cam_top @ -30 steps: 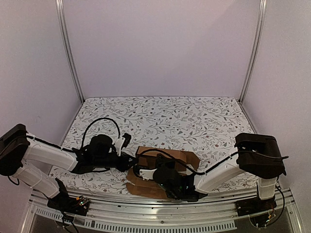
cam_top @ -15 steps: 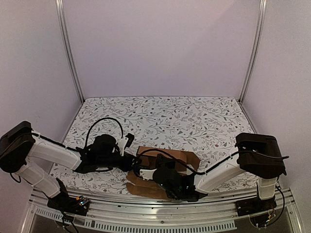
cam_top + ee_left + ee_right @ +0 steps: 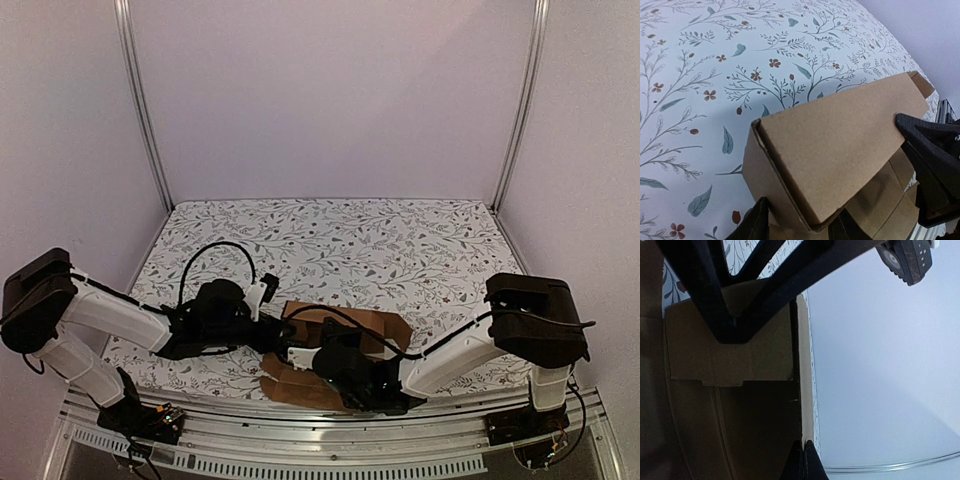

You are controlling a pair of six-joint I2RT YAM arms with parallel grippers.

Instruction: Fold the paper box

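Much of the paper box (image 3: 385,328) was hidden in the top view. The left arm (image 3: 110,320) and right arm (image 3: 450,360) met over its left half, so only the right part and the near-left corner showed brown.

The box sat on the floral table (image 3: 330,240), near the near edge and about midway between left and right. Its long axis ran left to right, with the left end toward the left arm.

In the left wrist view, a raised panel (image 3: 840,145) stood up off the table as a folded wall, cut off at the bottom edge. More cardboard lay flat under it.

The left hand (image 3: 799,226) had its fingers (image 3: 757,225) spread apart on either side of the box's near corner. Only their tips were in frame, so I couldn't tell whether they pressed the cardboard.

The right wrist view was mostly dark. It showed a tabbed flap (image 3: 730,355) lit up, but the box interior below it was in shadow and its contents couldn't be made out.

The right hand (image 3: 803,460) was closed, tips together against a thin cardboard edge. I couldn't tell whether the sheet was pinched between them. In the left wrist view, its black body touched the right end of the raised panel.
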